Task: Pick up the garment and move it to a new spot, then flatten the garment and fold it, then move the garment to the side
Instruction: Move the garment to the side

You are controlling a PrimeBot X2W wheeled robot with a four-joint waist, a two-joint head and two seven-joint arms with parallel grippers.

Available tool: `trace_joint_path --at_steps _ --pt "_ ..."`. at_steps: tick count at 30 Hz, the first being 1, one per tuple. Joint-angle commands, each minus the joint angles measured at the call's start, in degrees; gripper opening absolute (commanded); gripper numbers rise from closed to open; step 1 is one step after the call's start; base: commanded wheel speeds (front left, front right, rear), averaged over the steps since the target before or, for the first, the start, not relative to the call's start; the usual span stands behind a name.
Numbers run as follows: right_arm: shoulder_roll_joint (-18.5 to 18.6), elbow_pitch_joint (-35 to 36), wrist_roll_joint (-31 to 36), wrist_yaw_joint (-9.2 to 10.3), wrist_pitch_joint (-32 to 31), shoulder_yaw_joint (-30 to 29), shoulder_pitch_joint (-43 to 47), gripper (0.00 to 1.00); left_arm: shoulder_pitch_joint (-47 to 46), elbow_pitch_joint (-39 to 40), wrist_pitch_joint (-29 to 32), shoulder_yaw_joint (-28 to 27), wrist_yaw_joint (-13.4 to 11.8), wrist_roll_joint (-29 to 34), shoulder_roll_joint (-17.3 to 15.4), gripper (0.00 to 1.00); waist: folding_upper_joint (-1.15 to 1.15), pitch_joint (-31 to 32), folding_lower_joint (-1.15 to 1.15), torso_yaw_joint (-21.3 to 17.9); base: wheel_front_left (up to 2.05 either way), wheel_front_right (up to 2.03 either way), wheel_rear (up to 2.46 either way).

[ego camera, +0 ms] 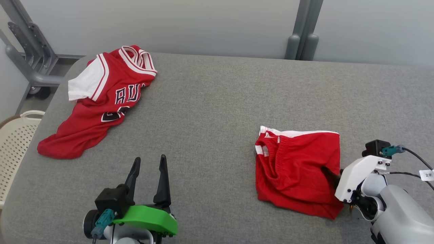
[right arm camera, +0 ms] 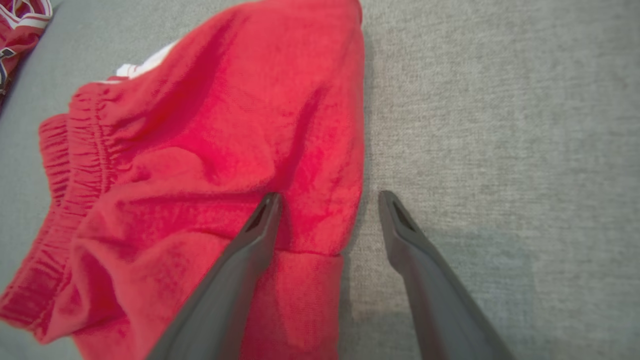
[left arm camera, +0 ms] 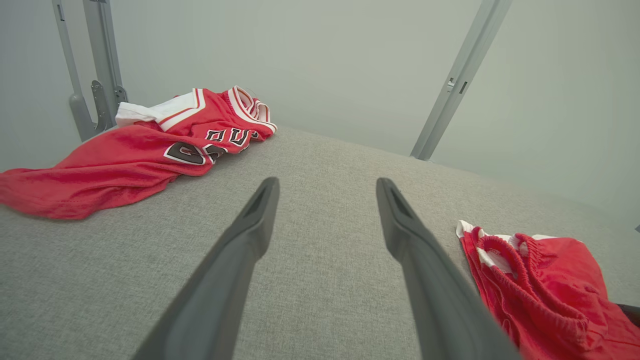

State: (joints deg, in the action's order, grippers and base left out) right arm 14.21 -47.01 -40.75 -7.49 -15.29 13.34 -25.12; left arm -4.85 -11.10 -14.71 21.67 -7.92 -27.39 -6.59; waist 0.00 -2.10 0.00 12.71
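Folded red shorts with white trim and a red waistband lie on the right side of the grey padded table. My right gripper is open at their right edge: in the right wrist view one finger rests over the red cloth and the other over bare table. A crumpled red jersey with white sleeves and black lettering lies at the far left. My left gripper stands open near the front edge, holding nothing, well short of the jersey and left of the shorts.
A beige perforated basket stands beside the table's left edge. A grey metal frame rises behind the far left corner and a grey post behind the back edge. Bare table lies between the two garments.
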Motion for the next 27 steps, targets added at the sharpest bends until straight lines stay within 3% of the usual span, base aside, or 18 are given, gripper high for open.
trace_joint_path --at_steps 1,2,3,4,6,7,15,27 --pt "0.17 -0.53 -0.27 -0.01 0.18 0.25 -0.57 1.00 -0.92 0.33 -0.30 -0.24 -0.19 0.46 -0.47 1.00 0.00 -0.22 0.00 0.12 0.00 0.00 0.00" --pt "0.16 -1.08 -0.51 -0.01 0.36 0.62 -0.96 0.91 -1.01 0.40 -0.32 -0.27 -0.22 0.52 -0.50 1.00 0.00 -0.35 0.00 0.14 0.00 0.00 0.00" --pt "0.07 -1.49 -0.76 -0.01 0.75 1.03 -1.35 0.47 -1.05 0.47 -0.34 -0.25 -0.19 0.56 -0.52 1.00 0.00 -0.46 0.00 0.15 0.00 0.00 0.00" --pt "0.00 -1.68 -1.05 -0.01 1.08 1.51 -1.74 0.39 -1.05 0.51 -0.33 -0.27 -0.23 0.53 -0.55 1.00 0.00 -0.58 0.00 0.13 0.00 0.00 0.00" --pt "0.17 -1.78 -1.49 -0.01 2.01 2.46 -2.51 0.04 -1.07 0.65 -0.34 -0.29 -0.34 0.62 -0.62 1.00 0.00 -0.79 0.00 -0.08 0.00 0.00 0.00" --pt "0.44 -1.75 -1.58 -0.01 2.48 2.98 -2.99 0.00 -1.11 0.79 -0.35 -0.29 -0.38 0.69 -0.65 1.00 0.00 -0.92 0.00 -0.32 0.00 0.00 0.00" --pt "3.05 -2.11 -2.20 -0.01 5.60 6.78 -5.82 0.00 -1.33 1.67 -0.45 -0.37 -0.67 0.96 -0.62 1.00 0.00 -1.26 0.00 -4.76 0.00 0.00 0.00" --pt "7.41 -1.73 -3.07 -0.01 5.65 11.17 -11.20 0.00 -1.95 2.49 -0.45 -0.37 -0.48 1.30 0.15 1.00 0.00 -3.33 0.00 -17.93 0.00 0.00 0.00"
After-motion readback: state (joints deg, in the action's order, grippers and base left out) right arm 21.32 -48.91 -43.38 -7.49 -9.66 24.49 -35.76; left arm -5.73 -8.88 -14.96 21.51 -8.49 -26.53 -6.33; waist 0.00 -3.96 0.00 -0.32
